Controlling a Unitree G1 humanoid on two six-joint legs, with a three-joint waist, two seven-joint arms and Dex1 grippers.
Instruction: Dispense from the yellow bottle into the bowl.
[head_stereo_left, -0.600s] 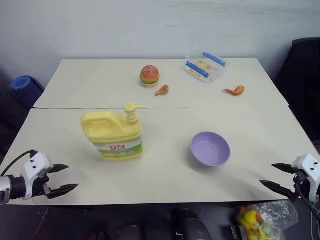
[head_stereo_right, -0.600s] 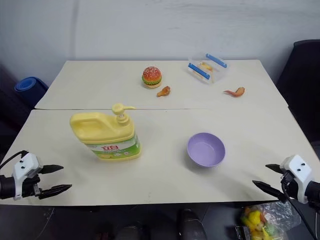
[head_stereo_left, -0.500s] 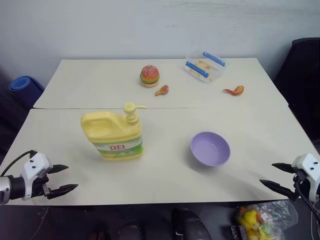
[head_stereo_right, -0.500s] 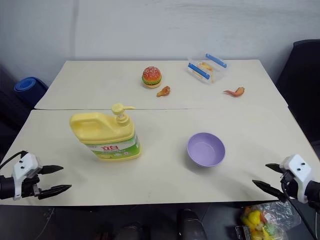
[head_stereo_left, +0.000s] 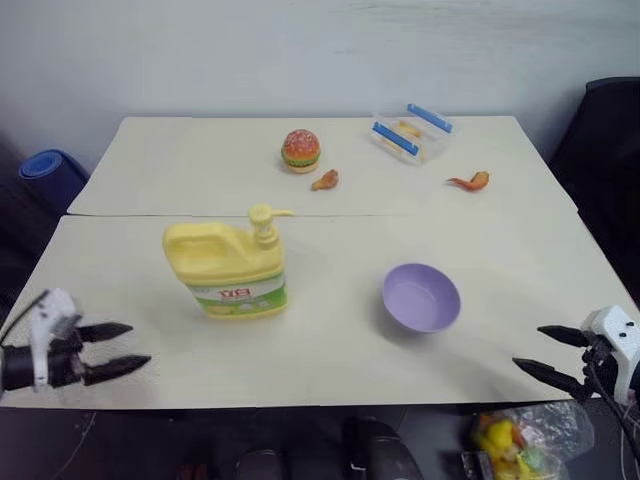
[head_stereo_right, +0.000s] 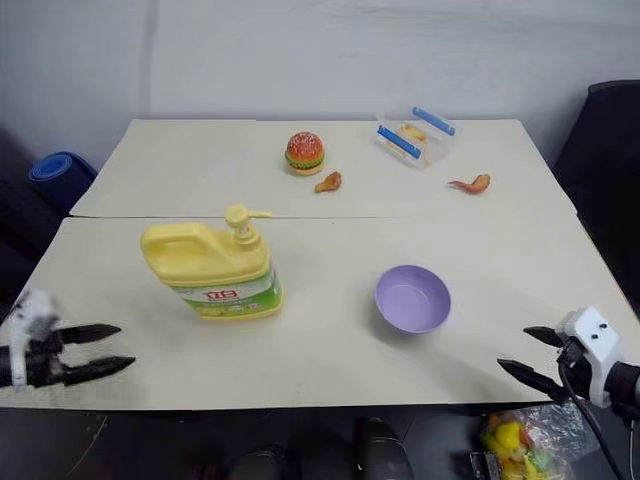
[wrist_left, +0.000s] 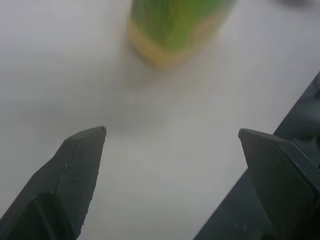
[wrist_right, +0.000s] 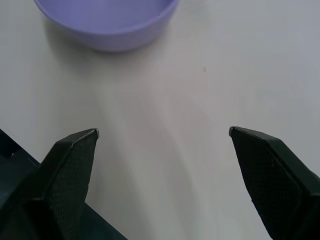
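Yellow bottle (head_stereo_left: 228, 268) stands upright on the table (head_stereo_left: 330, 345), ahead of the left gripper (head_stereo_left: 118, 349), whose fingers are spread wide and empty. Bowl (head_stereo_left: 421, 297) sits ahead of the right gripper (head_stereo_left: 552, 356), also spread, holding nothing. Bottle likely heavy, stiff, smooth-sided: steady it by the handle and press the pump. Bowl light, may skid.

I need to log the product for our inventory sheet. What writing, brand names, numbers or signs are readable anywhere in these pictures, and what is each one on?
Red lettering on the green-and-white label of the yellow bottle: too small and blurred to read; it cannot be quoted.
Smaller print lower on the same label: also unreadable.
The bowl, the clear container with blue clips and the toy burger: no writing visible.
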